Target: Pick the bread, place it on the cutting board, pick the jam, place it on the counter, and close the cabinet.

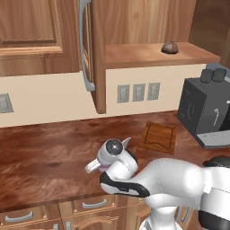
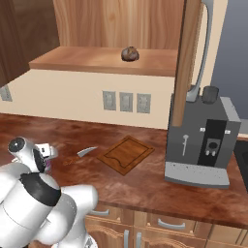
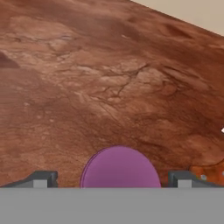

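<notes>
Your gripper (image 3: 113, 180) sits low over the counter (image 3: 109, 87), its fingertips (image 3: 42, 179) spread on either side of the jam (image 3: 120, 168), whose round purple lid shows between them; you cannot tell whether they grip it. The bread (image 1: 170, 47), a brown rounded lump, rests on the open cabinet (image 1: 96, 54) shelf, well above the cutting board (image 1: 159, 137).

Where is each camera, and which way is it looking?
Left base view: behind the arm's left, looking forward and down over the counter; the white arm fills the lower right.
Right base view: behind its right, facing the same counter; the arm rises lower left.
Hand view: on the hand, looking along the gripper at the counter, with the jam between its tips.
Both base views share the bread, board and coffee machine.
</notes>
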Controlling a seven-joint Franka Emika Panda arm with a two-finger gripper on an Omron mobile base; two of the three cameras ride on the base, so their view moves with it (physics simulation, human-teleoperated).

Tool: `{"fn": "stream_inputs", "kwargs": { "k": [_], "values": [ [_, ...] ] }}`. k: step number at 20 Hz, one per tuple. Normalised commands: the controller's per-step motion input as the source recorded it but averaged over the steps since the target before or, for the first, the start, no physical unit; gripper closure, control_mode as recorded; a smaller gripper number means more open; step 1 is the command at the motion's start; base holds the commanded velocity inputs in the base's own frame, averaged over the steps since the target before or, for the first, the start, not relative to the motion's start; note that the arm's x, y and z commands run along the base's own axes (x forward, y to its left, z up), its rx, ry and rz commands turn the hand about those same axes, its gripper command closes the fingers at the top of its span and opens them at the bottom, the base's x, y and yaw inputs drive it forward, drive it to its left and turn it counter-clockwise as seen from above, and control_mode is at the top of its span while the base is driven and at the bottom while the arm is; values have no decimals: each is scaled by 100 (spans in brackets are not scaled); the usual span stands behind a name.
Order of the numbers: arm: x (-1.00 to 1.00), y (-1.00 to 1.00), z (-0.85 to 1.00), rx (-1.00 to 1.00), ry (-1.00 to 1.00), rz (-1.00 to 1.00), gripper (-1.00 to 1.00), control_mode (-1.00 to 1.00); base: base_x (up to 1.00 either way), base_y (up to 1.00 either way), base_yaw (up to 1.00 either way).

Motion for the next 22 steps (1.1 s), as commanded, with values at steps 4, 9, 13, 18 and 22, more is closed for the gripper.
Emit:
{"fn": "stream_inputs", "kwargs": {
  "k": [4, 9, 13, 18, 22],
  "values": [
    [0, -9, 34, 1, -8, 0, -100, -100, 0, 0, 0],
    [0, -11, 36, 3, -4, 0, -100, -100, 0, 0, 0],
    [0, -19, 34, 5, 0, 0, -100, -100, 0, 0, 0],
    [0, -21, 31, 5, -1, 0, -100, -100, 0, 0, 0],
    [0, -22, 28, 4, -1, 0, -100, -100, 0, 0, 0]
  ]
}}
